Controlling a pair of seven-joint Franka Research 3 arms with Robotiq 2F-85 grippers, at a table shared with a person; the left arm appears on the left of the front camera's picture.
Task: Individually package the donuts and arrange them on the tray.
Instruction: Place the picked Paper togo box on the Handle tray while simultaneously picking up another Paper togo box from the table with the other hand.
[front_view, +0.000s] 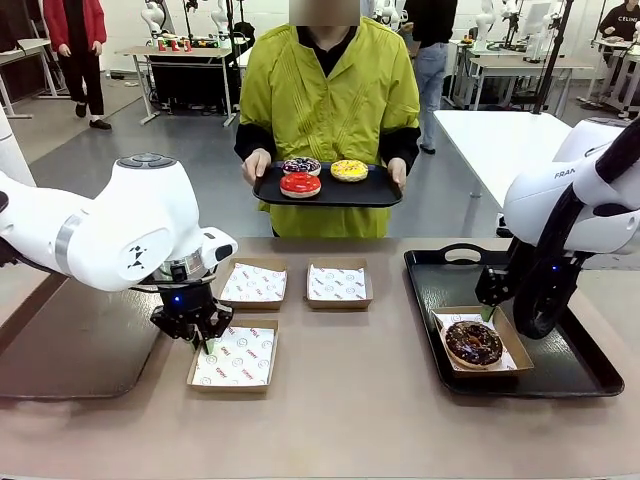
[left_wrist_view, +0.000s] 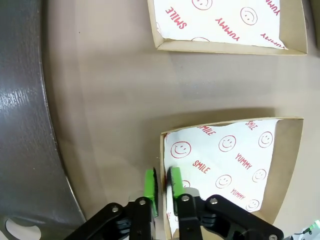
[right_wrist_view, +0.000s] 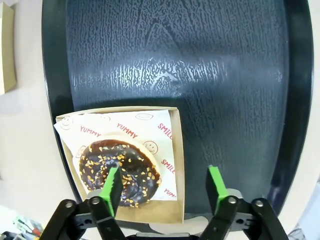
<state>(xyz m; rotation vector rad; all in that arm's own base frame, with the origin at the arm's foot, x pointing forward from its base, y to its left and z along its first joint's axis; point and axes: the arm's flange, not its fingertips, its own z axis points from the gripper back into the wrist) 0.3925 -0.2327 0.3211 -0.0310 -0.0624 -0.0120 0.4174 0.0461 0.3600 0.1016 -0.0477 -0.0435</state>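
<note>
The left fingers stood drawn nearly together astride one side wall of an empty box on the table — one pad outside the wall, the other inside over the printed liner; whether the pads bore on the cardboard could not be told. A second empty box lay well ahead of the fingertips, apart from the first. The right fingers were spread wide and pinched nothing. They hung above a black tray, with one side wall of a lined box between them. The chocolate donut with sprinkles lay flat in that box, partly behind one finger and clear of the other. In the front view, a person at the far side of the table held a second black tray with both hands — on it, well beyond both pairs of fingers, sat the red donut, the yellow donut and the purple donut, near one another.
</note>
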